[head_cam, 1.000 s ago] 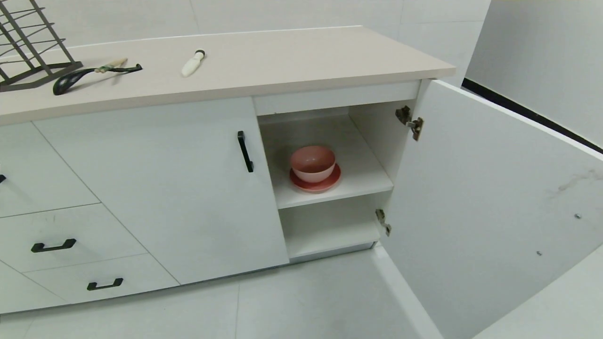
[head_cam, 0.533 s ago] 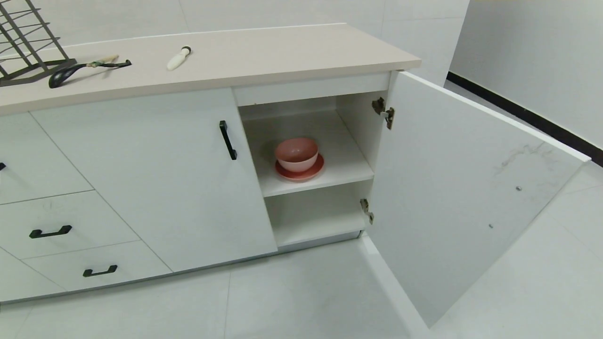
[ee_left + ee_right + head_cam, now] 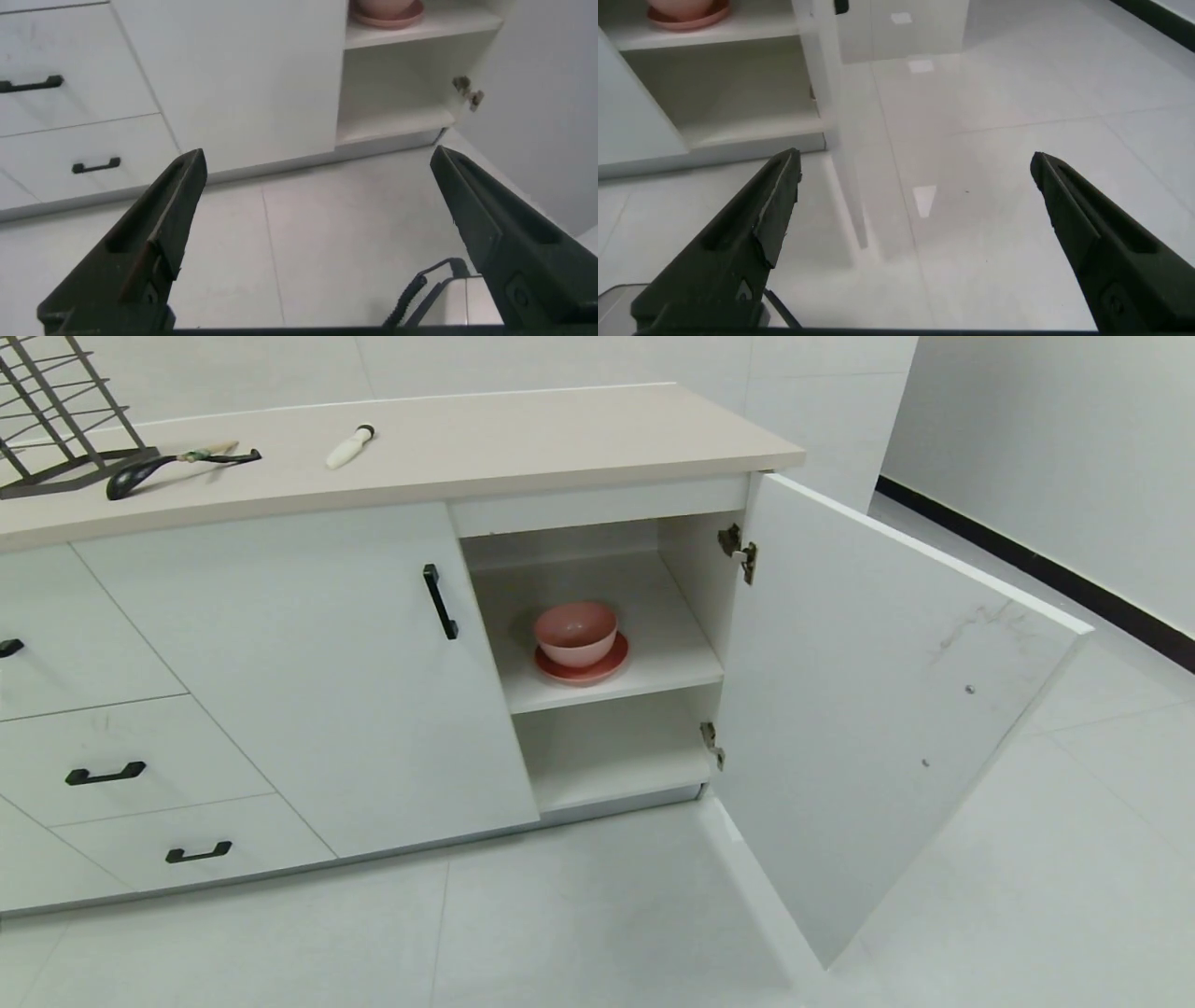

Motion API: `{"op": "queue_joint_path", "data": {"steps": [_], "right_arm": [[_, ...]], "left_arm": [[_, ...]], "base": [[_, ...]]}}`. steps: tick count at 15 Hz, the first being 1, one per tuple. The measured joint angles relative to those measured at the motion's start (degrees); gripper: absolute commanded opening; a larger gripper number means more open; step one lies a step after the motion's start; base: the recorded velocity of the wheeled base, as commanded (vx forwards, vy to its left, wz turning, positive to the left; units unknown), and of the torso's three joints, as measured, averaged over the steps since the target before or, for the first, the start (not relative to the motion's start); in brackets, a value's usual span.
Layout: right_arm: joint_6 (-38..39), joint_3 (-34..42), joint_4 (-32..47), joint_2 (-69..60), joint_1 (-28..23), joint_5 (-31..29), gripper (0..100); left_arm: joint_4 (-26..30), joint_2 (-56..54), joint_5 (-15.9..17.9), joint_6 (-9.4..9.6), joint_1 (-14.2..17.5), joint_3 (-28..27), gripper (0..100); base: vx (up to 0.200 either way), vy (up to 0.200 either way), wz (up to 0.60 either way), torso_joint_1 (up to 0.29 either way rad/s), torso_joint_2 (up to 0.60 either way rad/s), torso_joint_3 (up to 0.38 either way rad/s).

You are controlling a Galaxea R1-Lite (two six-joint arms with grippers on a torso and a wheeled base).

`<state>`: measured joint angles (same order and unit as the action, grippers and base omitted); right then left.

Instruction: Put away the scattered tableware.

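Countertop (image 3: 560,439) carries ladle (image 3: 126,482) and tool (image 3: 347,448) we must store; bowl (image 3: 576,632) nests on plate (image 3: 586,671), likely saving shelf (image 3: 665,644) room. Left gripper (image 3: 313,187) and right gripper (image 3: 915,177) hang spread, empty.

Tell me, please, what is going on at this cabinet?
Neither claw holds anything: the left claw and right claw hang open above the floor before the cabinet. Its door stands open; a pink bowl sits on a red plate on the upper shelf. A black ladle and a white-handled utensil lie on the countertop.
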<state>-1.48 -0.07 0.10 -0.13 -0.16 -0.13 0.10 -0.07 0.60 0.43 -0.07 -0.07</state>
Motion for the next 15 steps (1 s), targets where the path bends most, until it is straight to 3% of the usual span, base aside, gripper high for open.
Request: {"op": "queue_joint_path", "data": {"steps": [4, 6, 9, 15], "right_arm": [[0.0, 0.0, 0.0, 0.0, 0.0, 0.0, 100], [0.0, 0.0, 0.0, 0.0, 0.0, 0.0, 100], [0.2, 0.1, 0.0, 0.0, 0.0, 0.0, 100], [0.3, 0.1, 0.0, 0.0, 0.0, 0.1, 100]], "left_arm": [[0.0, 0.0, 0.0, 0.12, 0.0, 0.0, 100], [0.0, 0.0, -0.1, 0.11, 0.0, 0.0, 100], [0.0, 0.0, -0.1, 0.20, -0.1, 0.0, 100], [0.0, 0.0, -0.1, 0.46, 0.0, 0.0, 100]], "base": [[0.000, -0.050, 0.00, 0.002, 0.00, 0.002], [0.000, -0.200, 0.60, 0.005, 0.00, -0.002], [0.000, 0.000, 0.20, 0.001, 0.00, 0.002], [0.000, -0.200, 0.00, 0.003, 0.00, 0.004]]}}
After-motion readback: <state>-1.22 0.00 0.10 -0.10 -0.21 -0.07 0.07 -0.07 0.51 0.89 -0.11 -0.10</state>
